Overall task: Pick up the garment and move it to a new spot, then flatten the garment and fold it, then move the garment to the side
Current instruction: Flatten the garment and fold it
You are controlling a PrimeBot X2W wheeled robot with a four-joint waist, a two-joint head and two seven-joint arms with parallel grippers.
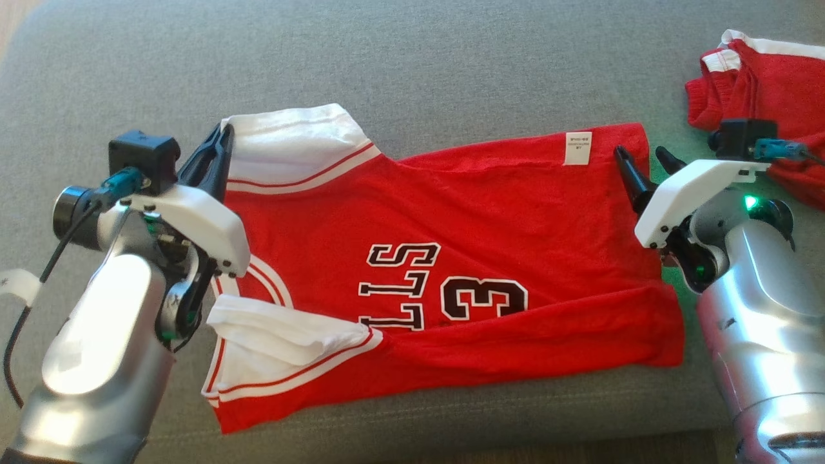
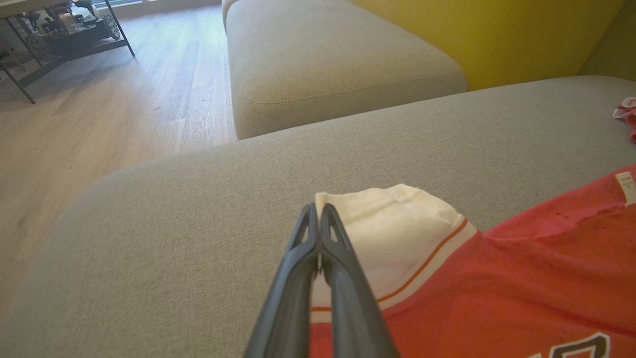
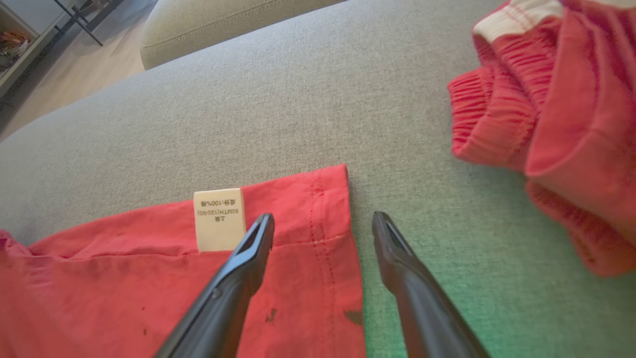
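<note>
L gripper (image 1: 224,132) shut, looks clamped on the edge of the white sleeve (image 1: 296,145). Garment (image 1: 515,212) lies spread on the sofa (image 1: 419,58) between both grippers, near side rumpled. R gripper (image 1: 640,154) has fingers apart, straddling the hem corner (image 3: 328,199), holding nothing. Red shorts (image 1: 767,77) lie just beyond it. Est: relocation done, flattening in progress. Fold + move aside left.

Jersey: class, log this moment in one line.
jersey spread on sofa | left gripper shut on sleeve | right gripper open at hem
</note>
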